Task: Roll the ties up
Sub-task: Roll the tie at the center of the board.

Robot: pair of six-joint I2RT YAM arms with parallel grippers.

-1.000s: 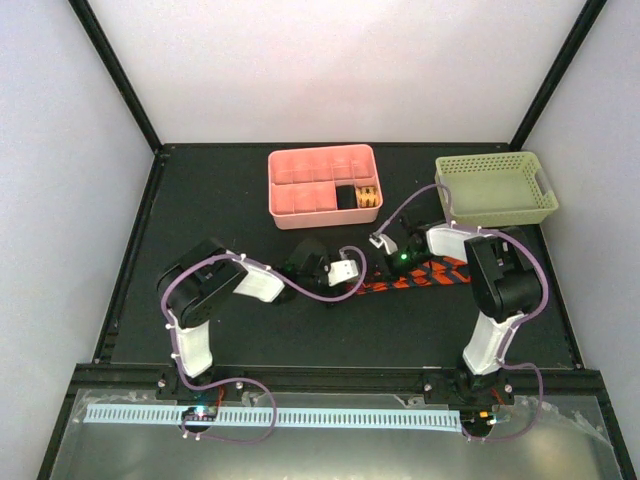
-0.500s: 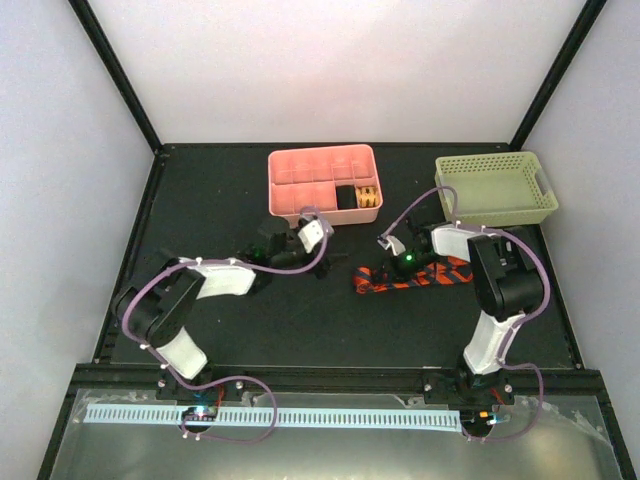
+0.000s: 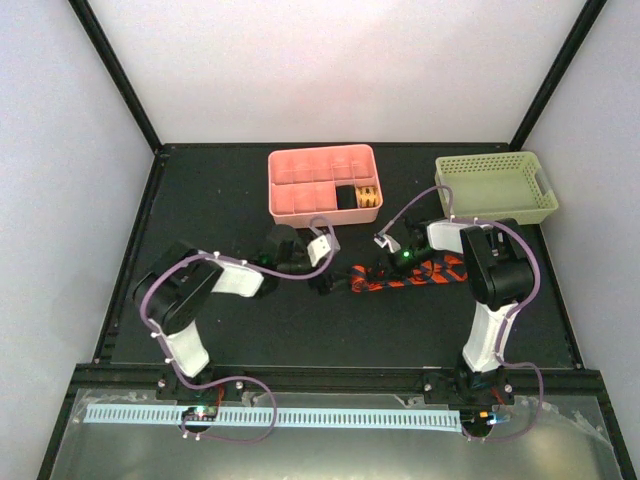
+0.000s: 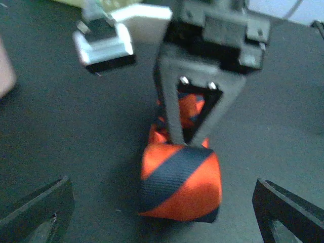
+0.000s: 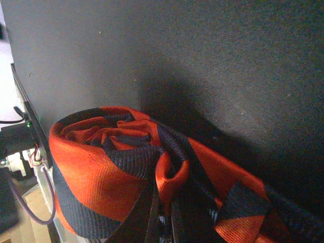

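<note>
The orange-red tie with navy stripes lies on the black table, its left end wound into a loose roll. My right gripper reaches in from the right and is shut on the tie just beside the roll; in the right wrist view its fingers pinch fabric at the edge of the roll. My left gripper is wide open just left of the roll and holds nothing. In the left wrist view the roll sits ahead between my spread fingertips, with the right gripper's fingers pinching the tie just behind it.
A pink divided tray stands behind the roll, with a rolled striped tie in its right compartment. A yellow-green mesh basket sits at the back right, close behind the right arm.
My left gripper pulled away toward the pink tray, then came back down to the left of the roll. The right gripper stayed on the tie just beside the roll, which shifted slightly.
</note>
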